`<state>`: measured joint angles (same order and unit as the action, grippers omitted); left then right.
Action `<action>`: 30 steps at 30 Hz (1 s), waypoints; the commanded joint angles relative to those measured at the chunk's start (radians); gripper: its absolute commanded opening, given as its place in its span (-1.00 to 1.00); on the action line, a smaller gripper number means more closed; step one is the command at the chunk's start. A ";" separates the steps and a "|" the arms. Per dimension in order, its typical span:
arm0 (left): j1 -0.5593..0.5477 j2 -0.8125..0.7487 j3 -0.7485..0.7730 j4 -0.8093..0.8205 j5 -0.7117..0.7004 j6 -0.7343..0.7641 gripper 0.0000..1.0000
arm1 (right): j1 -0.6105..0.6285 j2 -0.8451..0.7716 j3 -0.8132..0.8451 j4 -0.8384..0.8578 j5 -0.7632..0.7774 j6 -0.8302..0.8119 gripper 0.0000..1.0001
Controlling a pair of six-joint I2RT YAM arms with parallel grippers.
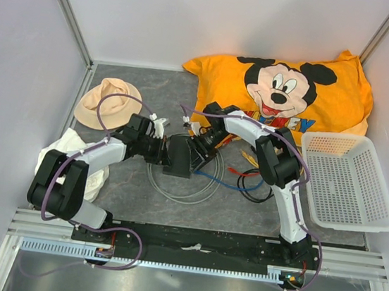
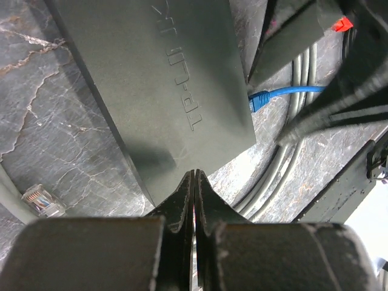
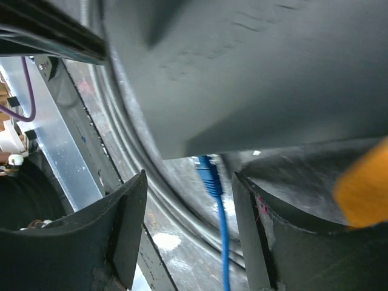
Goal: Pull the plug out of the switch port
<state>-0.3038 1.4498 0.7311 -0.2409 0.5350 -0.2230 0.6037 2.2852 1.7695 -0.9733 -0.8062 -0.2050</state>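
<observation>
- The right gripper [image 3: 189,182] is parted, its two fingers [image 3: 130,224] standing either side of a blue plug [image 3: 208,173] without touching it.
- The blue plug sits in the side of the switch [image 2: 163,85], and its blue cable [image 3: 224,242] runs away between those fingers.
- The left gripper [image 2: 194,182] is clenched, the fingers pressed flat together with nothing seen between them.
- Its tips meet right at the near corner of the switch; whether they touch it cannot be told.
- The switch lies flat on the grey table [image 2: 54,121] between the two grippers, lettered top facing up, over loops of grey cable [image 2: 267,182].
- A clear plug [image 2: 41,201] lies loose on the table, apart from the switch.
- Further out are a yellow pillow [image 1: 293,94], a white basket [image 1: 379,204], a tan hat [image 1: 107,103] and a white cloth [image 1: 63,147].
</observation>
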 commanded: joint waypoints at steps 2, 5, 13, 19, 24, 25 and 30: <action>-0.001 -0.005 -0.027 0.035 0.022 0.019 -0.97 | -0.015 0.042 -0.005 0.004 -0.034 -0.022 0.27; -0.001 0.006 -0.029 0.035 0.014 0.017 -0.97 | -0.016 0.069 -0.015 0.001 -0.044 -0.034 0.23; -0.001 0.023 -0.018 0.035 -0.003 0.016 -0.97 | -0.015 0.100 -0.007 0.010 -0.030 -0.034 0.09; -0.003 0.032 -0.016 0.031 -0.007 0.013 -0.97 | -0.015 0.111 0.001 0.018 -0.007 -0.019 -0.02; -0.003 0.032 -0.016 0.031 -0.009 0.013 -0.97 | -0.015 0.123 -0.005 0.041 0.044 0.018 -0.10; -0.001 0.034 -0.015 0.031 -0.009 0.013 -0.97 | -0.015 0.125 -0.007 0.045 0.047 0.019 -0.10; -0.001 0.037 -0.013 0.031 -0.009 0.011 -0.97 | -0.015 0.126 -0.005 0.054 0.050 0.032 -0.10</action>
<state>-0.3042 1.4765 0.7055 -0.2291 0.5297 -0.2234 0.5785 2.3554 1.7699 -0.9741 -0.8749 -0.1600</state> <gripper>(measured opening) 0.022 0.447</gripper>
